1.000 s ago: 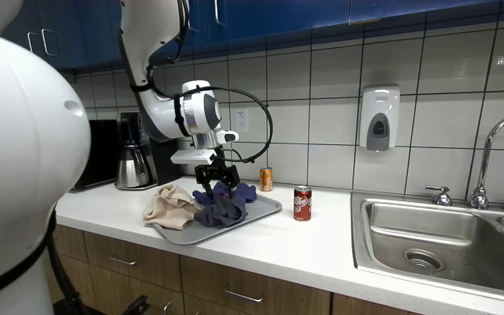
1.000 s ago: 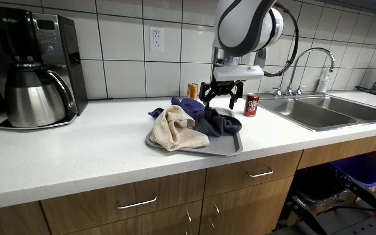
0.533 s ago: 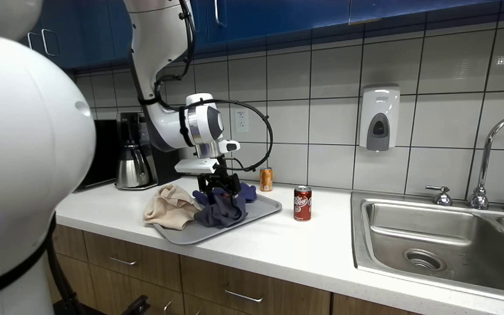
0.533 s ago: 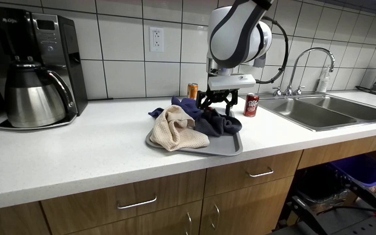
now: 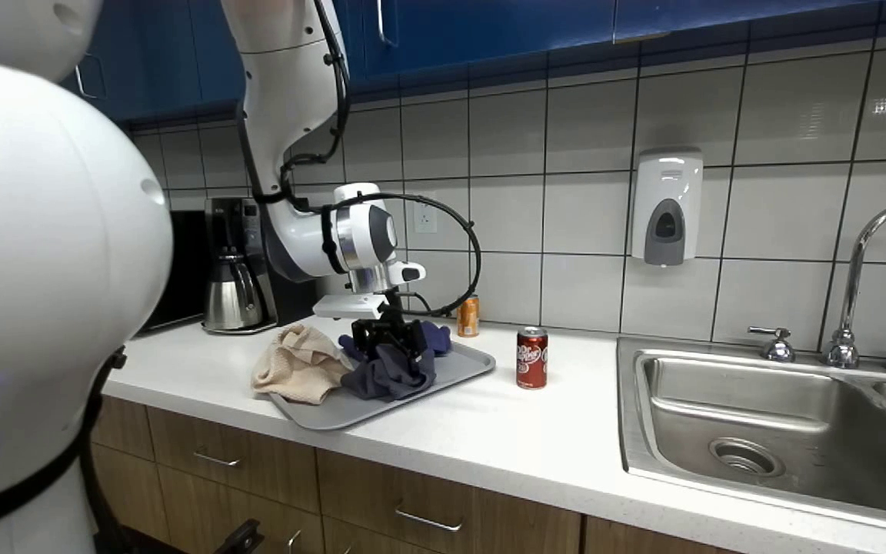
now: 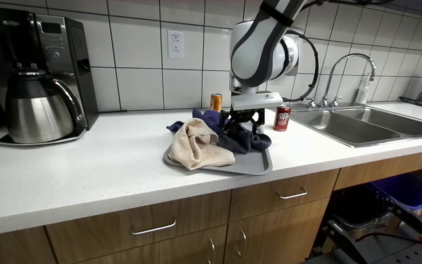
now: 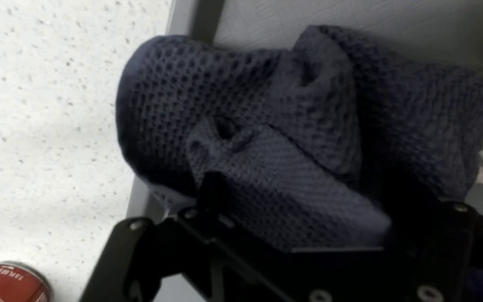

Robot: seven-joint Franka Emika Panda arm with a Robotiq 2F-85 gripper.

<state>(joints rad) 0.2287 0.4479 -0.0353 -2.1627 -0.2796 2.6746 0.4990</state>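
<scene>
The black gripper (image 6: 241, 130) points downward above the grey tray (image 6: 245, 168), and its jaws stand wide apart. Between the two fingers (image 7: 213, 191) I see a fold of the dark grey cloth (image 7: 317, 134), which lies crumpled on the tray. The fingertips come very close to this cloth; whether they really touch it, I cannot tell from where I stand. In the wrist view this cloth also hides one part of the tray's rim.

On the same tray there is a beige cloth (image 6: 198, 150), bunched up, just beside the dark one. A blue-purple cloth (image 6: 209, 118) lies at the side of the tray which is toward the tiled wall (image 6: 137, 88).

A red Dr Pepper can (image 5: 532, 359) stands upright near the tray, on the side toward the sink (image 6: 343, 126). The orange can (image 6: 216, 102) is upright as well, behind the tray and near the wall. Well apart from the tray, on the side opposite to the sink, there is the coffee maker (image 6: 66, 62) with its steel carafe (image 6: 39, 113). The tray itself rests on the white countertop (image 6: 104, 165), near the front edge, above the wooden drawers (image 6: 189, 211).
</scene>
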